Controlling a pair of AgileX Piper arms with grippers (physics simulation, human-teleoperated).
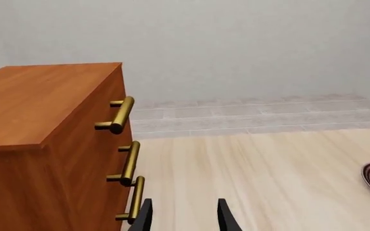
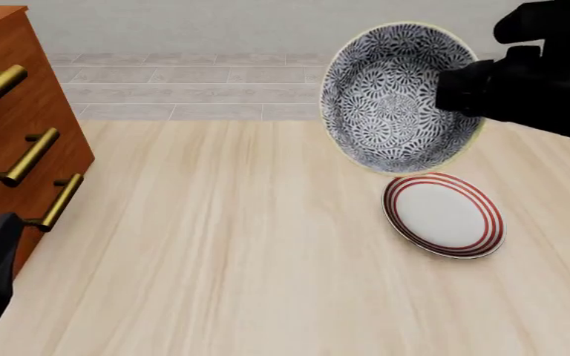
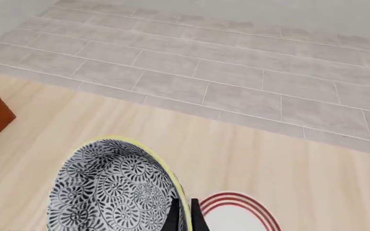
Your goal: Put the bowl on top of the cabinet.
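The right wrist view shows the right pincer (image 3: pixel 184 211) clamped on the rim of the bowl (image 3: pixel 117 190), tilted above the plate (image 2: pixel 444 216); left pincer (image 1: pixel 183 219) gapes beside the cabinet (image 1: pixel 40 144).

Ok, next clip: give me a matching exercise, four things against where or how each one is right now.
Things:
1. bowl
2. plate
3. cabinet
4. left gripper

States:
A. open, holding nothing
B. stands at the table's left side
C. lifted off the table, tilted, rim pinched by the right gripper
D. lies flat on the table

Pairs: 1-C, 2-D, 3-B, 4-A
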